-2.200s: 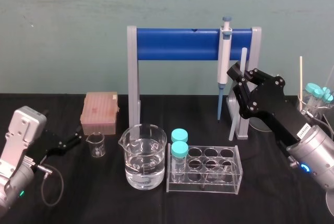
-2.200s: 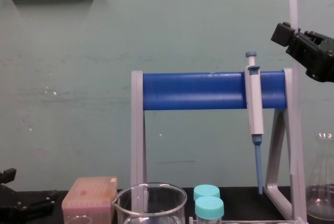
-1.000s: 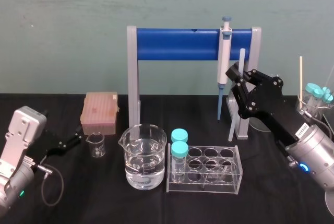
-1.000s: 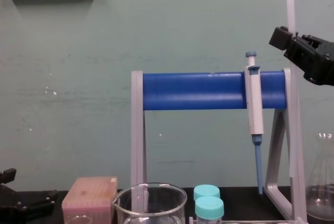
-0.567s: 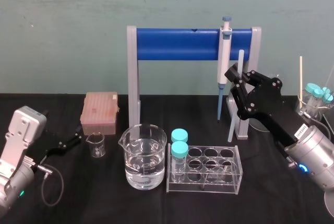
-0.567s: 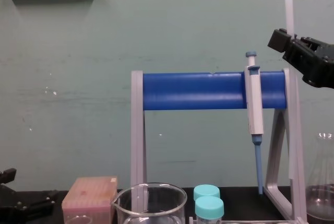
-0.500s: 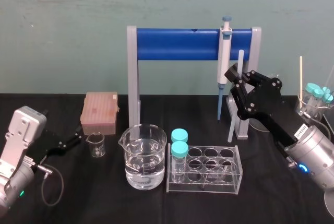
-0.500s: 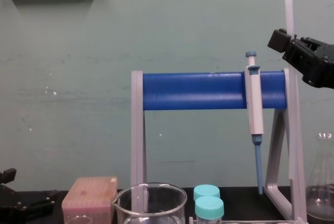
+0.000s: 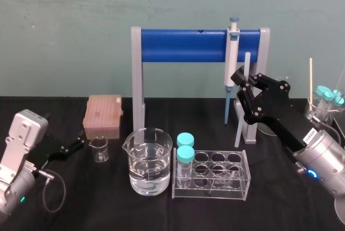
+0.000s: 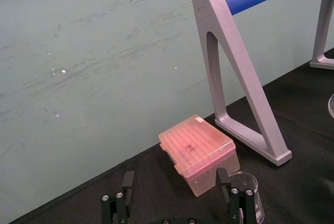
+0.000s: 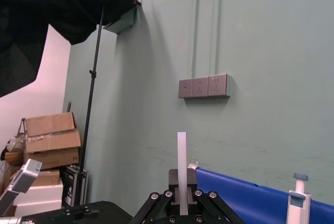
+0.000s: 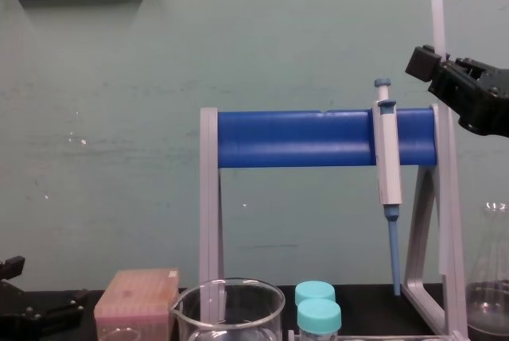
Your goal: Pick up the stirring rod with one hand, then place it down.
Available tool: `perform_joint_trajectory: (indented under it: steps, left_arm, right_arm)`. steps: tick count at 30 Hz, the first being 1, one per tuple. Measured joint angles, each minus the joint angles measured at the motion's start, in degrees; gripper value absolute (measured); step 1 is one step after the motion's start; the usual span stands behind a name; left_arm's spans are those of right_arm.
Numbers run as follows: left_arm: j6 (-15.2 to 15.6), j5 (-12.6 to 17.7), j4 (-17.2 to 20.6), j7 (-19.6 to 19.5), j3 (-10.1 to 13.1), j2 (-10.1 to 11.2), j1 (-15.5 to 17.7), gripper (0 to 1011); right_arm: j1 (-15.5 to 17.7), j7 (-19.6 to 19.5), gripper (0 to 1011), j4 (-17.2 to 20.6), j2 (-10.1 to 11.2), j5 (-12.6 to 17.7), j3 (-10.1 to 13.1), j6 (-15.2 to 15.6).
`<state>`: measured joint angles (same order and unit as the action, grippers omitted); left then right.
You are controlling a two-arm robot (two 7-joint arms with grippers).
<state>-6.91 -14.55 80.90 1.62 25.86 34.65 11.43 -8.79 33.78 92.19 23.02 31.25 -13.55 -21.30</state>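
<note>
The stirring rod [image 9: 237, 131] is a thin whitish stick held nearly upright beside the right post of the pipette stand [image 9: 183, 46]. My right gripper [image 9: 245, 83], the black hand, is shut on the rod's upper part, so its top sticks out above the fingers. In the chest view the rod [image 12: 437, 19] rises above the right gripper [image 12: 440, 67] at the right edge. The right wrist view shows the rod [image 11: 181, 156] standing up from between the closed fingers. My left gripper [image 9: 70, 147] rests low at the left, open, with nothing between its fingers [image 10: 128, 182].
A grey-and-blue pipette [image 9: 232, 53] hangs on the stand. In front are a water-filled beaker [image 9: 147, 161] and a clear tube rack [image 9: 215, 174] with two teal-capped tubes. A pink tip box [image 9: 102, 115] and small beaker [image 9: 99, 148] sit left. Glassware [image 9: 326, 102] stands far right.
The right gripper has drifted slightly left and a little lower with the rod still in its grip. The left arm has not moved.
</note>
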Motion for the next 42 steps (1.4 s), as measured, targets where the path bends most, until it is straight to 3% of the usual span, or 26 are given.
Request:
perform_joint_trajectory:
  steps: [22,30,42]
  left_arm:
    - [0.0,0.0,0.0,0.0,0.0,0.0,0.0,1000]
    - [0.0,0.0,0.0,0.0,0.0,0.0,0.0,1000]
    - [0.0,0.0,0.0,0.0,0.0,0.0,0.0,1000]
  right_arm:
    - [-0.6,1.7,70,-1.0,0.8,0.4,-0.8,0.0]
    - [-2.7,8.8,70,-7.3,1.6,4.4,-3.5,0.0]
    - [-5.6,11.1,70,-14.1,0.9,5.0,-5.8,-0.9]
